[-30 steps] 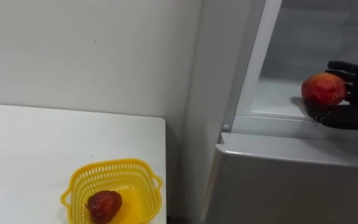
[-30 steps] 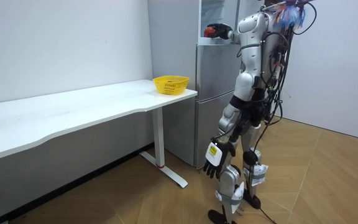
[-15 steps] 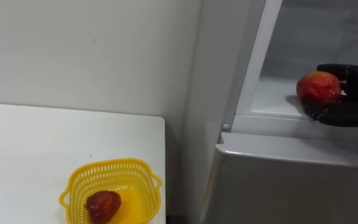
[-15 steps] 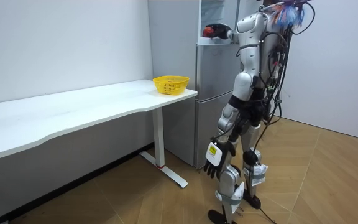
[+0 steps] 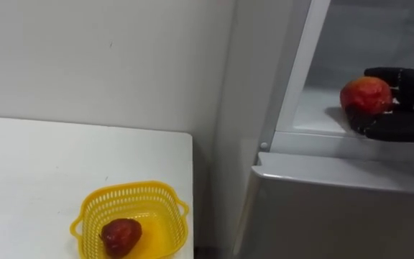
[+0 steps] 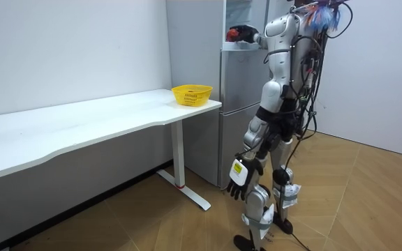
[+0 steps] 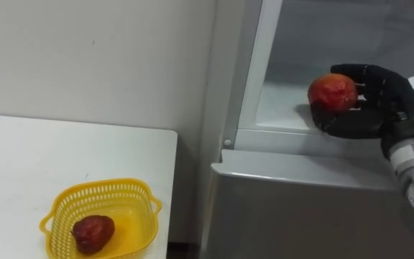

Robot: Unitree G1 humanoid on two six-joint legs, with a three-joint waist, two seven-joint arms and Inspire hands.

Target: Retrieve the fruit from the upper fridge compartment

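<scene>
The right robot hand [image 7: 371,119] curls round a red-orange fruit [image 7: 333,91] in the upper fridge opening [image 7: 282,108]
The left robot hand [image 6: 240,178] hangs slack by the thigh; left, a yellow basket [image 7: 106,187] on the worktop [image 7: 20,158] holds a dark red fruit [image 7: 93,232]

It was a bare, lab-like test room: plain white walls [image 6: 68,49], wood floor [image 6: 152,223], one long white counter [image 6: 82,129], a grey fridge [image 6: 239,104] to its right.

Bare room: white wall [image 6: 68,49], wooden floor [image 6: 152,224].
A long white table [image 6: 96,123] stands along the wall on white legs; the light boards lie in herringbone.
</scene>
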